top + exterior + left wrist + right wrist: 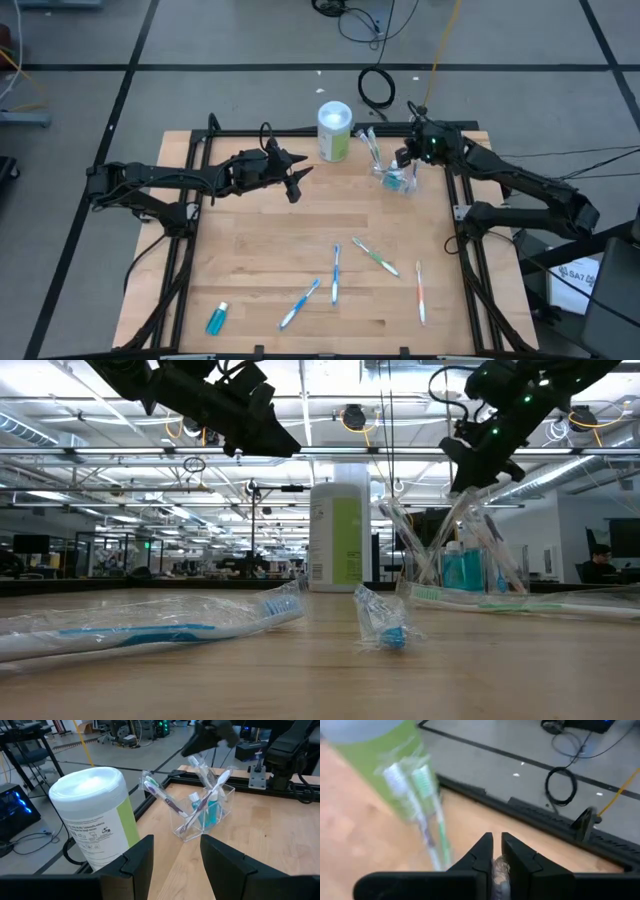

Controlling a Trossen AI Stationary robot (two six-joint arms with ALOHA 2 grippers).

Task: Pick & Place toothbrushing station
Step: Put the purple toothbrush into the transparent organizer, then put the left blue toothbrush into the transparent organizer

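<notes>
A clear plastic cup [397, 180] stands at the table's far right and holds a teal tube and several wrapped toothbrushes [200, 805] leaning out of it. My right gripper [407, 158] hangs just above the cup and is nearly shut on the upper end of one wrapped toothbrush [199, 762]. My left gripper [297, 180] hovers open above the far middle of the table, pointing toward the cup, with nothing between its fingers [177, 865]. Several toothbrushes [336, 272] and a teal tube [217, 318] lie flat on the near half of the table. My right gripper pinches the crinkled wrapped upper end [498, 869] of a toothbrush between its two fingers. It comes at it slanting down from the far right. The toothbrush leans, with its lower end still inside the cup [210, 815].
A white and green wipes canister [334, 130] stands upright at the far edge, left of the cup. A black frame rail [200, 230] runs around the wooden table. Two wrapped toothbrushes lie near the front edge.
</notes>
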